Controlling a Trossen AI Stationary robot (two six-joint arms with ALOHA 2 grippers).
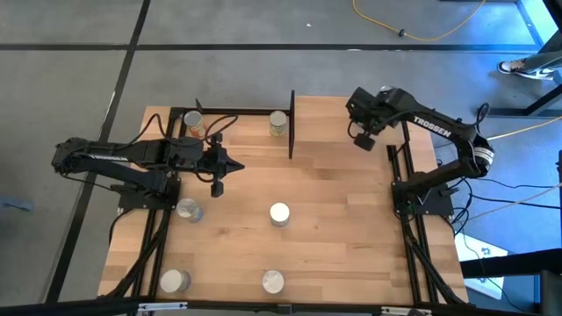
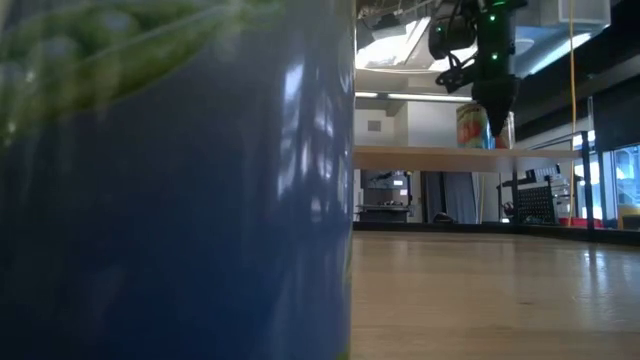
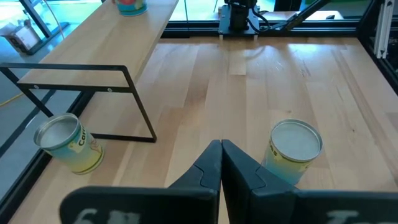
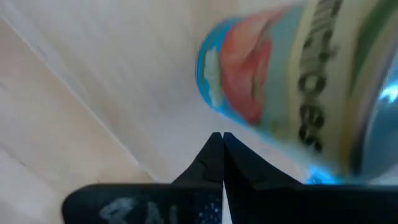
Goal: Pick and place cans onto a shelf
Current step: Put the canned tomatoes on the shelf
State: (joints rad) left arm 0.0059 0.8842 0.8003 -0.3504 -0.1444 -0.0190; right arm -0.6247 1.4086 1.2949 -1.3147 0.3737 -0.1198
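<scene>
A: Which can is next?
B: The upright centre can (image 1: 279, 213) on the desk (image 1: 351, 237), right of and nearer than the left end effector (image 1: 219, 175), clenched empty. The right end effector (image 1: 363, 140), also clenched empty, is farther off.

Pale smooth wooden shelf (image 3: 93, 46) on black metal posts; shiny metal-topped cans (image 3: 296, 149).
</scene>
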